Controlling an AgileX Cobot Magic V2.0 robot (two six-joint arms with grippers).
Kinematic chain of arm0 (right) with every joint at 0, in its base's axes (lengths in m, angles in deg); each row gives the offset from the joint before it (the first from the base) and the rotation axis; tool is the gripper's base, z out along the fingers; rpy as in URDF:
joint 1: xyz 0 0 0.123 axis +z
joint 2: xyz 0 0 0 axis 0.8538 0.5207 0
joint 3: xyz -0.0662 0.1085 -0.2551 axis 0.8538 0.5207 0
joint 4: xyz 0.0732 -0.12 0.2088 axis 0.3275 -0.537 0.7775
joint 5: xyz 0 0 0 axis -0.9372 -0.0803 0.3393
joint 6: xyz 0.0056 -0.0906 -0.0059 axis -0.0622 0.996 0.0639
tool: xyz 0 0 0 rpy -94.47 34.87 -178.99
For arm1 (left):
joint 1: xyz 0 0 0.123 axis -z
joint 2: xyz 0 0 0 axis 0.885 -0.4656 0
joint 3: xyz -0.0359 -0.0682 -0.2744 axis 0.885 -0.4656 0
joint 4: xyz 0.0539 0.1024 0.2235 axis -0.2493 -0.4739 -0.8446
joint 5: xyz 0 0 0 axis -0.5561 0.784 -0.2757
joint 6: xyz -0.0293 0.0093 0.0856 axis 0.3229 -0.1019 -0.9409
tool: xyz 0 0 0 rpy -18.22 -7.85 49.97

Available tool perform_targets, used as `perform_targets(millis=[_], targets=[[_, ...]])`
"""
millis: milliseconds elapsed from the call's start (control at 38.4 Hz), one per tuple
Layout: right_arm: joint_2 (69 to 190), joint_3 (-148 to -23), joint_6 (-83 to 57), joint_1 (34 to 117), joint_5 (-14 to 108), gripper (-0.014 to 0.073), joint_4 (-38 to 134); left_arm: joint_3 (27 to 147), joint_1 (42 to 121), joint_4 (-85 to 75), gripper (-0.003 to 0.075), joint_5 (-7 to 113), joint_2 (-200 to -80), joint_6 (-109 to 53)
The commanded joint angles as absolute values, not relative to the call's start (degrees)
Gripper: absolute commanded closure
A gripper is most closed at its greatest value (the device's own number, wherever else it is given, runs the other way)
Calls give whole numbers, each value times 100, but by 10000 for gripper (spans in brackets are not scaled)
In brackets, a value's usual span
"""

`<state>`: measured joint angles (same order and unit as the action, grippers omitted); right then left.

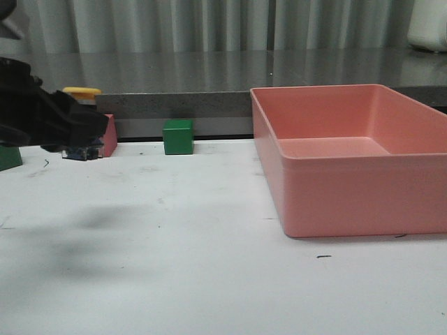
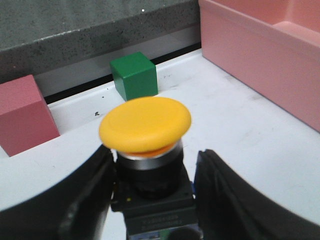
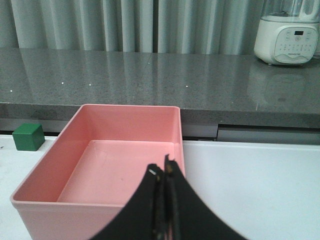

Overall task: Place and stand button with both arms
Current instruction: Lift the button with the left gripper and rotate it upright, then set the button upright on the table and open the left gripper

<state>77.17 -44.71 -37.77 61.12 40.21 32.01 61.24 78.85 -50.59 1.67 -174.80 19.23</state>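
Front view: the left gripper (image 1: pixel 66 132), a black jointed assembly, reaches in low from the left edge over the white table (image 1: pixel 209 279). The button (image 1: pixel 82 122) stands upright between its fingers, yellow cap uppermost and clear base held in the air, well above the table. A pink cube (image 1: pixel 109 135) sits directly behind the button, a green cube (image 1: pixel 178 136) further right against the grey stone ledge (image 1: pixel 174 105), and part of another green block (image 1: pixel 10 158) shows at the left edge. A smooth pink rectangular bin (image 1: pixel 419 202) with rounded corners occupies the right side.

Left wrist view: the left gripper (image 2: pixel 152 192) pinches the button (image 2: pixel 145 125) by its black body, one dark matte finger (image 2: pixel 225 195) on each side. The cap is a smooth, domed yellow disc above a silvery collar. The pink cube (image 2: pixel 22 112) and green cube (image 2: pixel 134 76) lie beyond it, near the ledge.

Right wrist view: the right gripper (image 3: pixel 162 175) hangs above the near wall of the bin (image 3: pixel 45 170), its black curved fingers (image 3: pixel 150 200) pressed together on nothing. A white appliance (image 3: pixel 289 35) stands on the speckled counter (image 3: pixel 150 75)
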Motion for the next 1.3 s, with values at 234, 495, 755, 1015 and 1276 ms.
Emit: perform_targets(millis=[234,495,755,1015,1276], targets=[[7777,-4621,-3734,6085,4517,664,3130,6220,7862,-4555,523,-1902,-18539,1292],[7777,-4621,-3734,6085,4517,664,3130,6220,7862,-4555,523,-2513,-19118,1242],[7777,-4621,-3734,6085,4517,664,3130,6220,7862,-4555,520,-2644,-19315,826],[7777,-4621,-3734,6085,4517,664,3130,6196,7862,-4530,520,-2692,-19439,814],[7777,-4621,-3734,6085,4517,664,3130,6183,7862,-4530,518,-2859,-19619,814]])
